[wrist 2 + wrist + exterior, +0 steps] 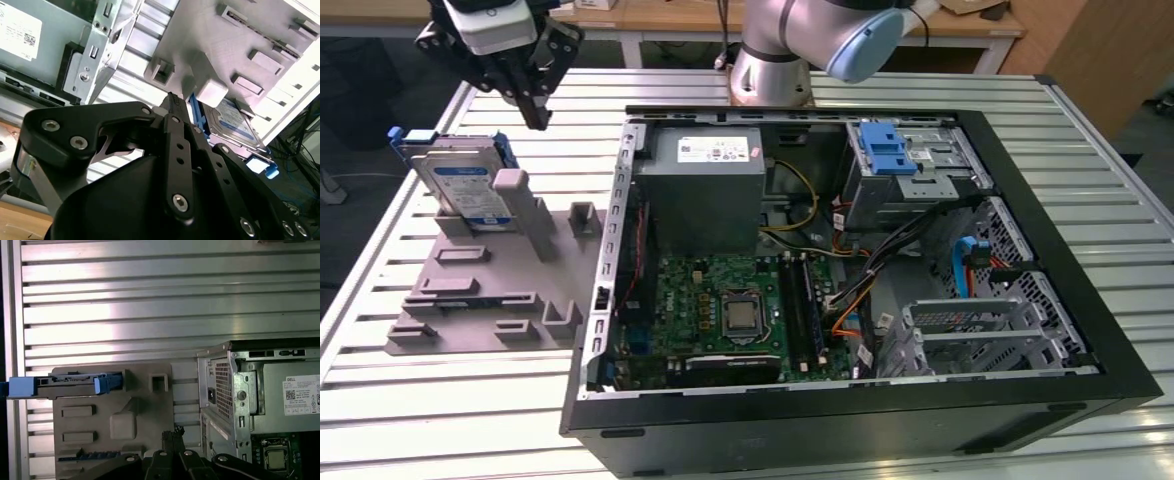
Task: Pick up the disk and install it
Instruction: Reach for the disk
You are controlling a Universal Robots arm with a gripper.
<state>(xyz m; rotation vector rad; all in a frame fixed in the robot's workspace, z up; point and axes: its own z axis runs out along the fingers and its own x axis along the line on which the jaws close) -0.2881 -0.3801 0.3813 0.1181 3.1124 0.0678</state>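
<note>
The disk (464, 187) stands on edge in a grey holder (494, 300) at the exterior view's left. It is a silver drive with a white-and-blue label in a blue carrier. My gripper (534, 115) hangs above and just behind it, apart from it, fingers pressed together and holding nothing. In the first wrist view the disk (70, 385) shows edge-on across the holder (145, 410), with the fingertips (175, 432) off to one side of it. The second wrist view shows the disk's label (235, 122) beyond the shut fingers (172, 107).
An open black computer case (1067, 390) lies on the slatted metal table (440, 420), right of the holder. Inside are a grey power supply (707, 190), a motherboard (734, 310) and a metal drive cage with a blue latch (887, 150). The arm's base (767, 70) stands behind the case.
</note>
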